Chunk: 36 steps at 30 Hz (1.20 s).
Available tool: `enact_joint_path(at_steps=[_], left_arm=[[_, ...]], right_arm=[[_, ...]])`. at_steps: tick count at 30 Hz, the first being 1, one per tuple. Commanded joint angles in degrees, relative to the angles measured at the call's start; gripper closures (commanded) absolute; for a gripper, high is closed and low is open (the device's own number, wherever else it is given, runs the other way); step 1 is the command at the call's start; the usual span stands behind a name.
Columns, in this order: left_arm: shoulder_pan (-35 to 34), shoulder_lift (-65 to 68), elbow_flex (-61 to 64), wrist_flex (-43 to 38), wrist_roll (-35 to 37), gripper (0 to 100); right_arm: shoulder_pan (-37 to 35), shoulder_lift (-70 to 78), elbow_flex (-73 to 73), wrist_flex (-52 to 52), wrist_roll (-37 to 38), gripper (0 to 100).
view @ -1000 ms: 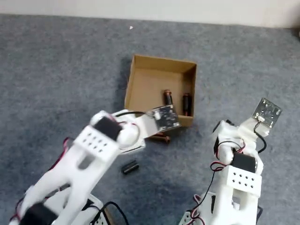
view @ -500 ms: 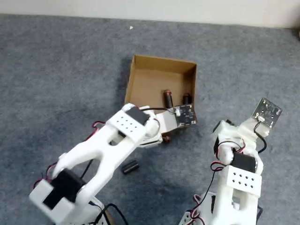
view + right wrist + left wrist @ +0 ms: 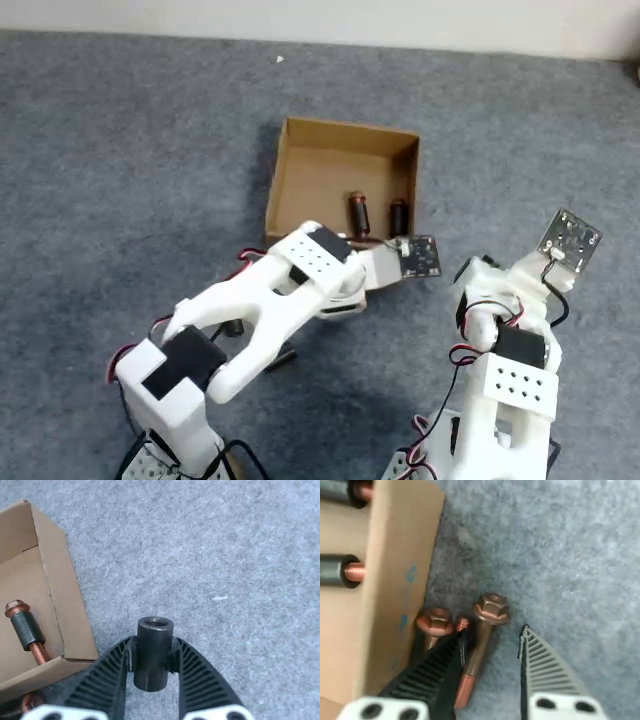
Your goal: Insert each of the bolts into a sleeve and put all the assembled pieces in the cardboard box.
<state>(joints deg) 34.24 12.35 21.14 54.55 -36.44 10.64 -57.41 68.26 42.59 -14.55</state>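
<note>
While the right gripper point(image 3: 153, 649) clamps a sleeve point(image 3: 155, 629) upright right of the box point(image 3: 345, 130), the left gripper point(image 3: 492, 632) hangs spread over a bolt point(image 3: 479, 652) lying at the box's near wall; judged step: bolt pick-up, next requiring closure on its shank.

Surface: grey carpet point(image 3: 120, 150), short mottled nap, runs from the lower edge up to the top strip.
Top strip: pale band point(image 3: 300, 18) along the upper edge.
Speck: small white fleck point(image 3: 280, 59), upper centre, lying on the carpet.
</note>
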Motion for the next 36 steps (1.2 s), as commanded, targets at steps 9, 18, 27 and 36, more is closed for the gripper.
enact_joint_path(at_steps=[9,18,27,36], left_arm=[[2.9,2.9,-2.1,-3.6,-0.3,93],[2.7,2.2,-2.6,-0.4,-0.2,99],[-1.0,-13.5,0.3,3.5,8.4,99],[-2.8,-32.5,9.0,3.4,13.1,99]], right_arm=[[0.7,-2.0,-0.3,-1.8,0.4,99.3],[0.7,-2.0,-0.2,-1.8,0.4,99.3],[0.7,-2.1,-0.3,-1.8,0.1,99.3],[0.5,-2.2,-0.5,-1.7,-5.5,99.3]])
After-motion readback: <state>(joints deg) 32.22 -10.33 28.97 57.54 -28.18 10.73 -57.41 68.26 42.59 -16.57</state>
